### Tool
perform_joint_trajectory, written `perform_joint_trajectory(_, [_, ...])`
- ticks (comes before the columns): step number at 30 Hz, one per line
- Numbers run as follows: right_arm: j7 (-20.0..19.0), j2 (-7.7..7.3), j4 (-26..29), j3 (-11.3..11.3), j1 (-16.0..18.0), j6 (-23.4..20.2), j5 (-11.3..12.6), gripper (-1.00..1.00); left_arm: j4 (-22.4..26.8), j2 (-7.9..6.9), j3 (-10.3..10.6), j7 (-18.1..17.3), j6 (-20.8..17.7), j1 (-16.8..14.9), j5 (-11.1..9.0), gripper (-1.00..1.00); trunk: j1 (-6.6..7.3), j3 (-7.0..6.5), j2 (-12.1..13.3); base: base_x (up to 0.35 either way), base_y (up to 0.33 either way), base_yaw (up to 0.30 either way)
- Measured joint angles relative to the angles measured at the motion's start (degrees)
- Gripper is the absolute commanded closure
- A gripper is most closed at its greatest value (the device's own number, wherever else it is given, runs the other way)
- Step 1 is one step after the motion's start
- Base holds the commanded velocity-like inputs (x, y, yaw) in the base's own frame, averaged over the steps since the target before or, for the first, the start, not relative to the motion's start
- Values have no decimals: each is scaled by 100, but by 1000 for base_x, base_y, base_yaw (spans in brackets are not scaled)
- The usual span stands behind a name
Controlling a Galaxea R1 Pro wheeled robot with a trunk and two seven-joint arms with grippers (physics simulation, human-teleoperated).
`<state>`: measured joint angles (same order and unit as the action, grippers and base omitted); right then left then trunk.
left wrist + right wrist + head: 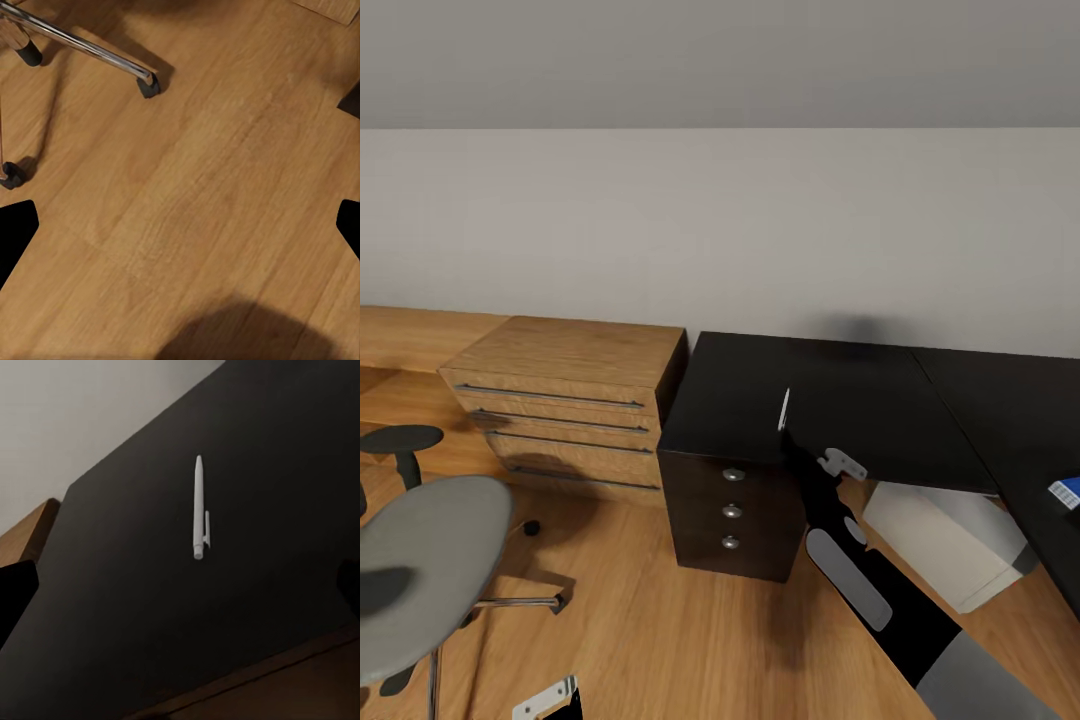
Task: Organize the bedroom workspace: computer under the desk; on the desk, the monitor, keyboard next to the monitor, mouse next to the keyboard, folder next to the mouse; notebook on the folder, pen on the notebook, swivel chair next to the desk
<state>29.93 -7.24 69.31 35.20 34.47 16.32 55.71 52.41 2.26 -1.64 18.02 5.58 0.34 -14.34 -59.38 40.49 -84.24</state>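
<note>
We judge the task to be early. On the black worktop [880, 400] we see the pen [784, 409], a thin white stick lying near the front edge above the black three-drawer cabinet [730, 505]. The computer [950, 540] already sits on the floor under the worktop, so that part looks done. At the far right edge of the head view a blue corner with white edges [1066, 491] rests on the worktop's other wing; it may be the folder, but we cannot tell. The swivel chair [425, 565] stands on the oak floor [660, 630], apart from the worktop, in front of the light-wood drawer chest [570, 400], and what shows of its grey seat is bare. Monitor, keyboard, mouse and notebook remain to be dealt with, as far as these pictures show, and the pen has yet to go on top of the stack.

Our right arm [860, 570] reaches up toward the pen. In the right wrist view the pen [199, 508] lies flat on the dark top between the two dark fingertips [15, 596] at the picture's sides, so our right hand is spread wide, holds nothing, and touches nothing we can see. Our left hand, fingertips [15, 236] likewise spread and empty, points down at the floor beside a chrome chair leg [82, 45] and caster.
</note>
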Motion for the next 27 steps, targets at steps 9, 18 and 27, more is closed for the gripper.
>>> perform_joint_trajectory(9, [8,-5,14,0,0,-1,1,-100,22,-1,-8,-6,8,0,0,-100,2,0,0,53,0,1])
perform_joint_trajectory(18, [9,-7,12,-9,0,0,-6,-100,28,-5,-9,-7,9,0,0,-100,3,0,0,197,0,0])
perform_joint_trajectory(27, [15,38,-191,10,3,-36,1,-100,170,-11,-24,-14,-4,0,-5,-100,0,0,0,131,0,0])
